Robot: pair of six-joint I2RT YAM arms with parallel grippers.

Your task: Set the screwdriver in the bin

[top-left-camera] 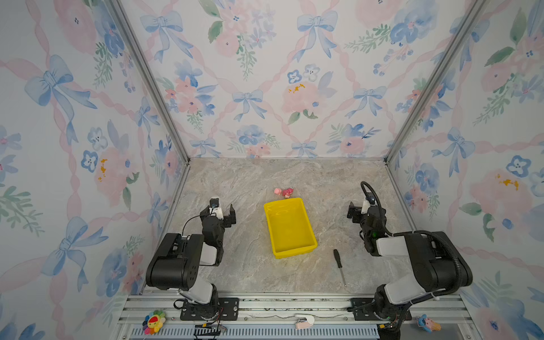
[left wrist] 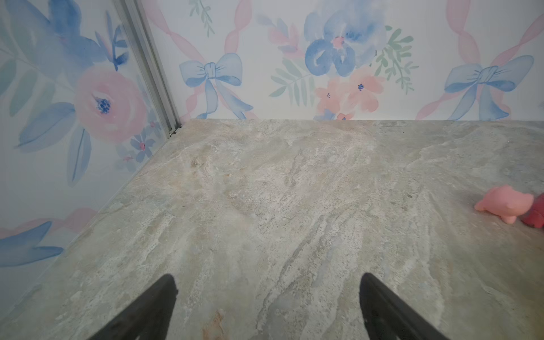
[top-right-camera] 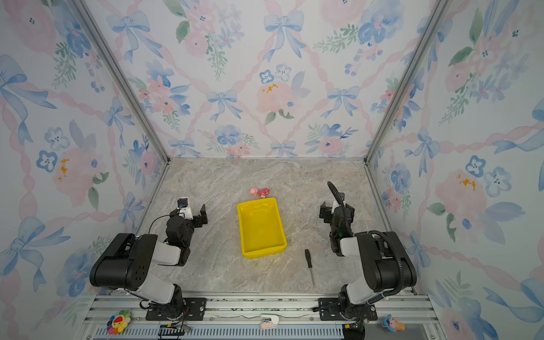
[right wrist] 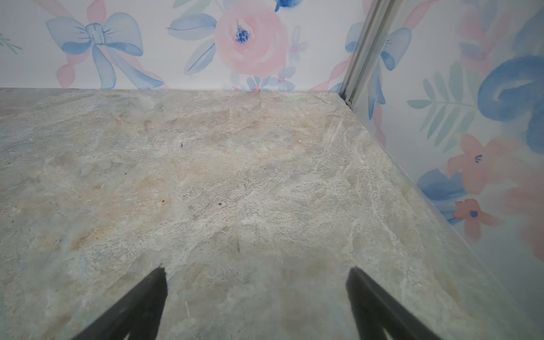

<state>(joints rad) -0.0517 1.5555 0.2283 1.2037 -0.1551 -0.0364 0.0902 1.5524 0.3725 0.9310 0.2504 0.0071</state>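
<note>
The screwdriver (top-left-camera: 339, 265) (top-right-camera: 309, 263), black-handled with a thin silver shaft, lies on the marble tabletop in front of the bin's right corner, its tip toward the front rail. The yellow bin (top-left-camera: 294, 253) (top-right-camera: 263, 253) stands empty mid-table. My left gripper (top-left-camera: 219, 210) (top-right-camera: 191, 212) (left wrist: 267, 276) hovers left of the bin, open, nothing between its fingers. My right gripper (top-left-camera: 365, 207) (top-right-camera: 337, 207) (right wrist: 257, 269) hovers right of the bin, behind the screwdriver, open and empty. Neither wrist view shows the screwdriver or the bin.
Small pink and red toys (top-left-camera: 284, 192) (top-right-camera: 259, 192) (left wrist: 504, 204) sit just behind the bin. Floral walls enclose the table on three sides. On the front rail lie a colourful flower toy (top-left-camera: 153, 322), a white-pink object (top-left-camera: 304, 321) and a blue toy (top-left-camera: 428, 323).
</note>
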